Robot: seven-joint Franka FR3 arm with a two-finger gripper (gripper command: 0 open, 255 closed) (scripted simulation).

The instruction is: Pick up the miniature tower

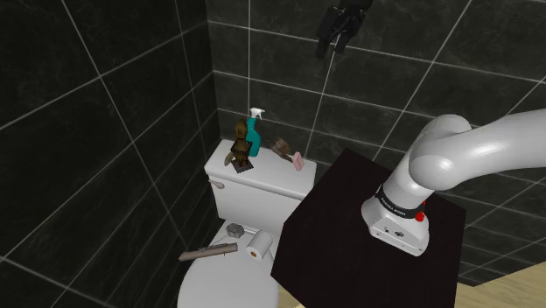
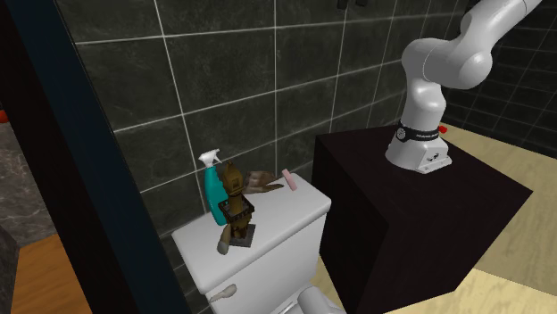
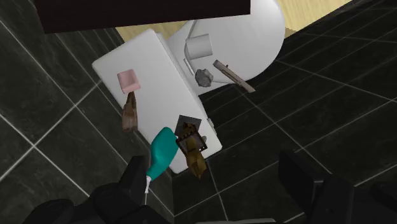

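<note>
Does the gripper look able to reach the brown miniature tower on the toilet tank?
Probably yes: the open gripper hangs high above the tower with nothing between them, though the teal spray bottle close beside it leaves little finger room.

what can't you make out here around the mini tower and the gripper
Shoulder view: gripper partly cut off by the top edge.
Shoulder view: miniature tower partly covers the spray bottle.
Second exterior view: toilet bowl cut by the bottom edge.
Shoulder view: grey lump on the toilet lid, too small to identify.
</note>
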